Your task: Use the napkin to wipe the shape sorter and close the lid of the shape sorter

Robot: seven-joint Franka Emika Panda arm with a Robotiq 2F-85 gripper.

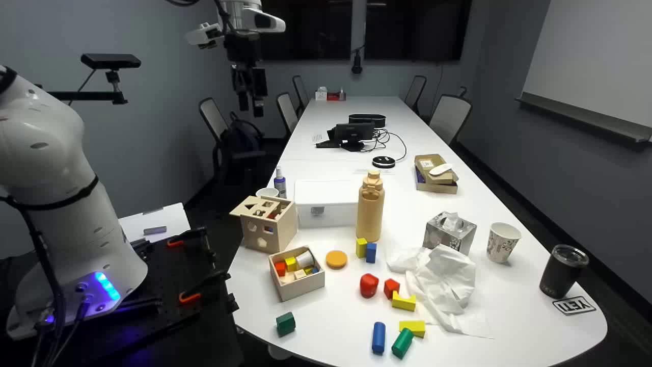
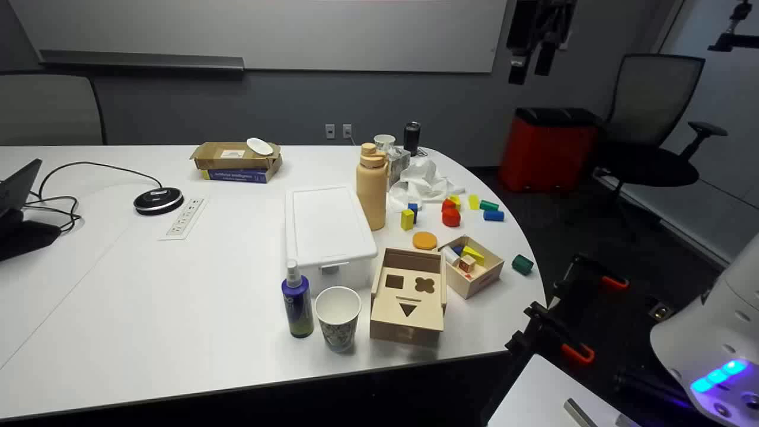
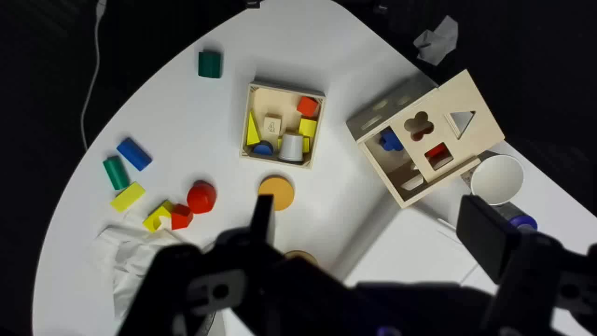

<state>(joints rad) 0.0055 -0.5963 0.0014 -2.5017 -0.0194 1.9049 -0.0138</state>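
Meeting room of an office. A long white bench (image 1: 412,206) runs toward the far end, lined on both sides with mesh-backed chairs (image 1: 451,117), while a large whiteboard (image 1: 601,61), fitted with a grey ledge (image 2: 142,60), is mounted on a dark grey wall (image 2: 284,107) above paired wall outlets (image 2: 329,131). Conference equipment stands on the bench: a small black screen (image 1: 354,131) on a stand, a round black puck (image 2: 159,200) of the speakerphone type, loose black cables (image 2: 83,162), and a strip of power sockets (image 2: 185,217) in the bench top.
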